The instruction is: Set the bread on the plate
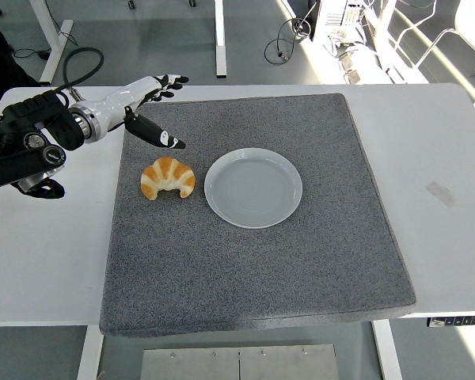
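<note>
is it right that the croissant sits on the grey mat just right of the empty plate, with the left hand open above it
Not quite: the head view shows the croissant just left of the empty plate, not right. It does sit on the grey mat, with the left hand open above it.

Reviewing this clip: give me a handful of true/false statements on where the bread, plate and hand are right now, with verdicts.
1. The golden crescent-shaped croissant lies on the grey mat, left of the plate. True.
2. The round pale grey plate holds the croissant. False: the plate is empty.
3. The left hand grips the croissant. False: it hangs above and behind it, fingers spread, holding nothing.
4. The croissant and plate are apart. True, a narrow gap shows.
5. The right hand is over the plate. False: it is out of view.
</note>
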